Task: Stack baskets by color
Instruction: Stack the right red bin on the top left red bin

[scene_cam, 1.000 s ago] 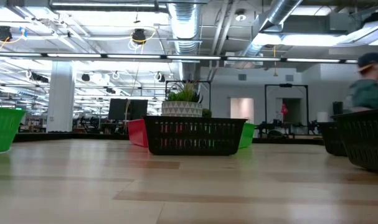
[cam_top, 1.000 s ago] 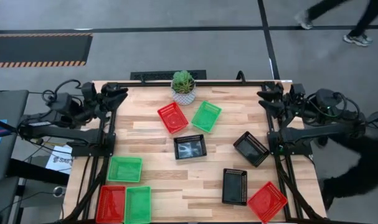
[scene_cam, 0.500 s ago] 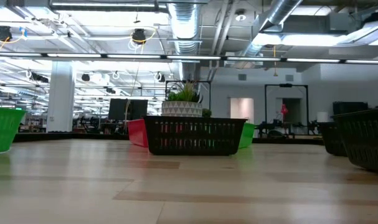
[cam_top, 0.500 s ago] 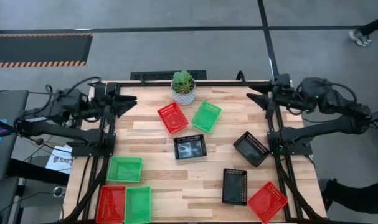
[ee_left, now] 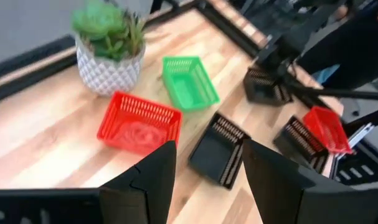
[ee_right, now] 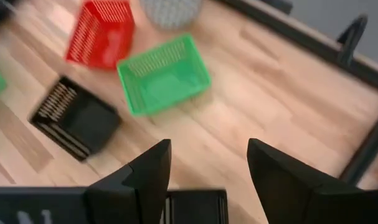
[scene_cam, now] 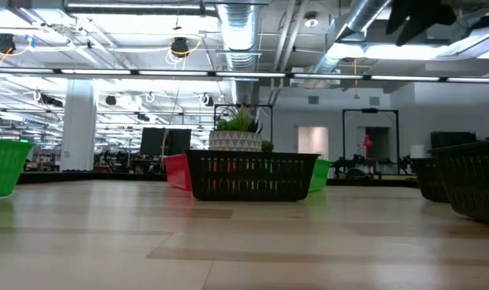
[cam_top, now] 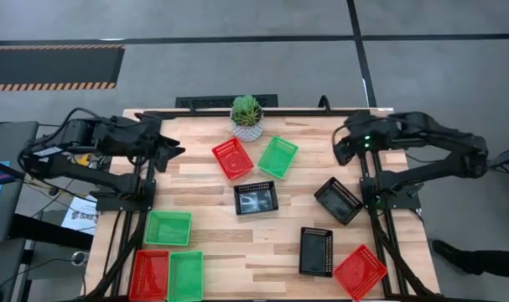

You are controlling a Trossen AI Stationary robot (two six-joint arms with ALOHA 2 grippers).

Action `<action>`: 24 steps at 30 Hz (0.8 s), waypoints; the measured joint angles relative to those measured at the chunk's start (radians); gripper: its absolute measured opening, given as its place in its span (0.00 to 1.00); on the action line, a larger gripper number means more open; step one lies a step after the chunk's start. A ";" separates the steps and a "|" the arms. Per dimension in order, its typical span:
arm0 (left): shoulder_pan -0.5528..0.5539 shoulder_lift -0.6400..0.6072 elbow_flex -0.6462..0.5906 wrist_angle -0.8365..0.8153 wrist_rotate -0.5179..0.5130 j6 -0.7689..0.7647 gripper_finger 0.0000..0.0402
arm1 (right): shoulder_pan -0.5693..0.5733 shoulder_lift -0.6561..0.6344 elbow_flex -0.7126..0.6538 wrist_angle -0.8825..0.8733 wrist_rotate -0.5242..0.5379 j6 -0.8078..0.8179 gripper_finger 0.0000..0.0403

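Reaching in from both table ends, nothing gripped yet.
Left hand (cam_top: 174, 149) and right hand (cam_top: 338, 151) hover spread and empty; red, green and black baskets (cam_top: 256, 198) lie scattered, unsorted, on the table (cam_top: 204, 193).

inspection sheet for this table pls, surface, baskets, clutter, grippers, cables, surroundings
surface: wooden table, baskets scattered, none stacked
job's things: red baskets; green baskets; black baskets
clutter: potted plant at the far edge
grippers: left gripper open and empty over the table's far left corner; right gripper open and empty over the far right corner
cables: dark cables looping along the left arm
surroundings: grey floor, striped mat, a person's shoe at the right
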 joint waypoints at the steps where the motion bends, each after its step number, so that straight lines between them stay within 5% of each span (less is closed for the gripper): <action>1: 0.000 0.002 -0.004 -0.007 0.008 -0.002 0.43 | 0.004 0.016 0.000 -0.013 -0.012 0.004 0.58; 13: 0.000 -0.006 -0.009 -0.018 0.027 0.002 0.43 | 0.150 0.180 -0.003 -0.115 -0.041 0.100 0.58; 24: -0.002 0.016 -0.009 -0.007 0.043 0.058 0.43 | 0.328 0.190 -0.073 -0.125 -0.068 0.322 0.58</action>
